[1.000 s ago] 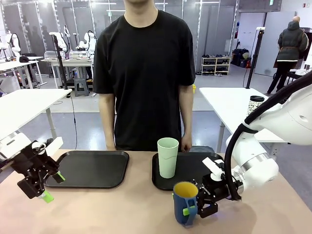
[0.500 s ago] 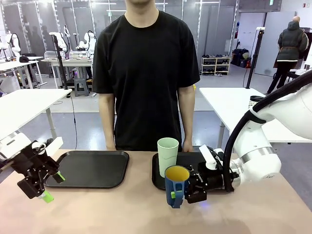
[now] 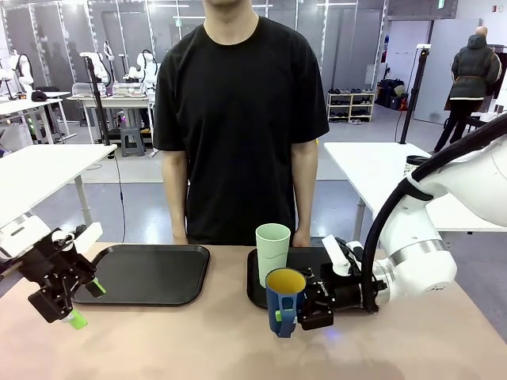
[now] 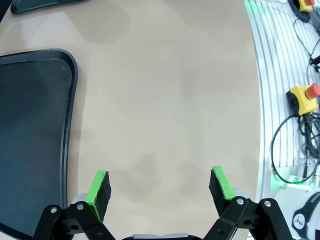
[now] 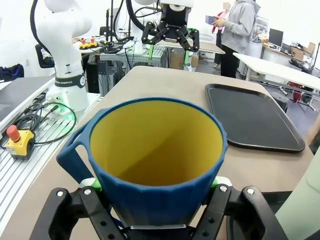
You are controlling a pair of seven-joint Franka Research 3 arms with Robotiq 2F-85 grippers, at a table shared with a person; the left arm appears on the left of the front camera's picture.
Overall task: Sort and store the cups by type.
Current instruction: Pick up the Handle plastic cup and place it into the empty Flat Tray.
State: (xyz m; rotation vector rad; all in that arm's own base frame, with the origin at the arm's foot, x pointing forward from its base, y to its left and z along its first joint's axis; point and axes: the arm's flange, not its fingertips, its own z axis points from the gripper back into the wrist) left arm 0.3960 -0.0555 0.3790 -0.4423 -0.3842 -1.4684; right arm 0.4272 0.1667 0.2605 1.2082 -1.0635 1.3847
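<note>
Tan table (image 3: 198, 340), 2 black trays (image 3: 150, 273) (image 3: 317, 265) side by side at its far edge

The worktop (image 4: 170, 100) looks like a smooth, matt beige laminate. Both trays, the left tray (image 3: 146, 273) and the right tray (image 3: 317, 265), look like black plastic with a dull, faintly grained face and rounded rims. The dark blue mug (image 5: 157, 165) has a matt, faceted outside and a smooth yellow lining with a soft sheen. The pale green tumbler (image 3: 272, 255) looks like smooth matt plastic. Each claw, the left (image 4: 160, 187) and the right (image 3: 305, 313), is matt black with rubbery green pads (image 4: 100, 186). The person's shirt (image 3: 238, 119) is plain black cloth.
</note>
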